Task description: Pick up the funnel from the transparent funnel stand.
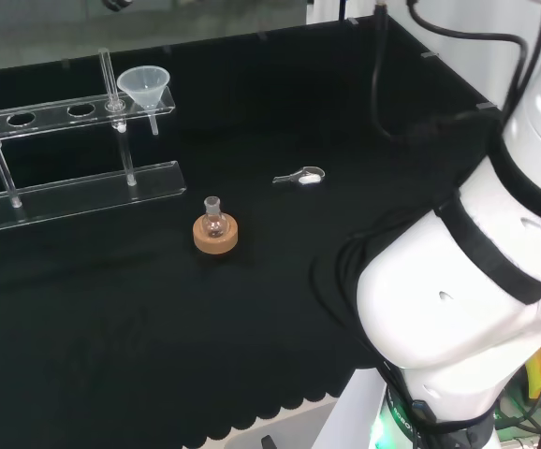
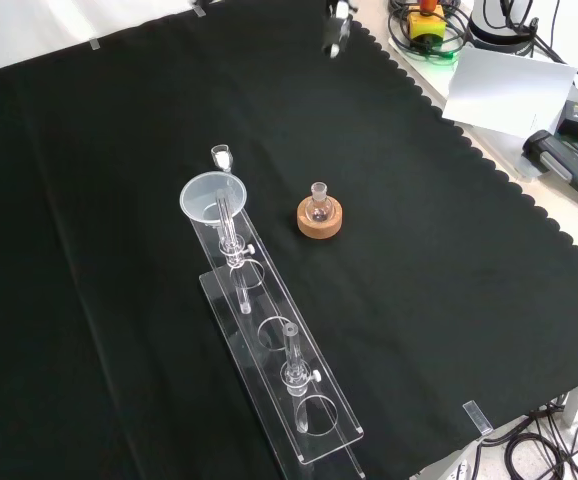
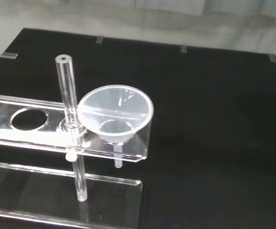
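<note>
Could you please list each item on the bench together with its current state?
funnel: upright, seated in the end hole of the stand, empty, not held.
funnel stand: upright on the cloth, two other holes holding glass tubes, the rest empty.
small flask: upright on its cork ring, looks empty.
cork ring: flat on the cloth, bearing the flask.
small spoon: lying flat on the cloth, apart from the rest.
</note>
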Available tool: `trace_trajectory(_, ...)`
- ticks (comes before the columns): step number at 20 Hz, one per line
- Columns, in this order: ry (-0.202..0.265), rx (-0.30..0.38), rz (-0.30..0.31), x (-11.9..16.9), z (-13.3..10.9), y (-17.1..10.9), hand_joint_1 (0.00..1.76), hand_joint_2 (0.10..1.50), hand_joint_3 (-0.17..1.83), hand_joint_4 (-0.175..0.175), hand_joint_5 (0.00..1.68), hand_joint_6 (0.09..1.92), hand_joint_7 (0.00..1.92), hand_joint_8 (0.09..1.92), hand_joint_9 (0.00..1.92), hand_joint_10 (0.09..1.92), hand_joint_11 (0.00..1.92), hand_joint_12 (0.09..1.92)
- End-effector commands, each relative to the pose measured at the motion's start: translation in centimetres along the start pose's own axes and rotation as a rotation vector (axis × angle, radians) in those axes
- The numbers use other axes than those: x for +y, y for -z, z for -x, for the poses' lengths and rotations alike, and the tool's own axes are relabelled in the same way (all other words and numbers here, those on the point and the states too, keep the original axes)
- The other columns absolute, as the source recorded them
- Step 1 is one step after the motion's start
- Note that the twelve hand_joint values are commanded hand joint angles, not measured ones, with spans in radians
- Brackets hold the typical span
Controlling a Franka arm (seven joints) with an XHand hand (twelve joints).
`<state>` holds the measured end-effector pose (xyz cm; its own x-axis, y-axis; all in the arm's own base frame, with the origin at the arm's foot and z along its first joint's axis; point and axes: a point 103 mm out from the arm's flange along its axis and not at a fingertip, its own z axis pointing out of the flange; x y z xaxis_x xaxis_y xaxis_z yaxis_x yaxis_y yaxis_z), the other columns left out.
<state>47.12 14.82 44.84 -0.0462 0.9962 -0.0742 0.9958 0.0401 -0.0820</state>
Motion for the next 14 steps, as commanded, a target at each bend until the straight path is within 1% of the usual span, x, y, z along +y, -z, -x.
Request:
trace_trajectory(1, 0.06, -0.066, -0.082, 3.6, -2.2, -2.4, 0.45, 0.62, 0.01, -0.014, 0.0, 0.09, 0.0, 0.09, 0.0, 0.09, 0.02, 0.09)
trace_trajectory(3, 0.062, -0.043, -0.097, 4.4, -1.7, -3.0, 0.45, 0.62, 0.01, -0.017, 0.0, 0.09, 0.0, 0.09, 0.0, 0.09, 0.02, 0.09)
trace_trajectory(6, 0.062, -0.038, -0.112, 5.3, -1.2, -4.2, 0.46, 0.62, 0.01, -0.022, 0.0, 0.09, 0.0, 0.09, 0.0, 0.09, 0.02, 0.09)
trace_trajectory(9, 0.055, -0.013, -0.109, 5.8, -0.8, -5.1, 0.49, 0.63, 0.02, -0.027, 0.0, 0.09, 0.01, 0.09, 0.0, 0.09, 0.01, 0.09)
trace_trajectory(14, 0.059, -0.003, -0.123, 6.2, -0.5, -6.7, 0.49, 0.63, 0.02, -0.025, 0.0, 0.09, 0.01, 0.09, 0.01, 0.09, 0.01, 0.09)
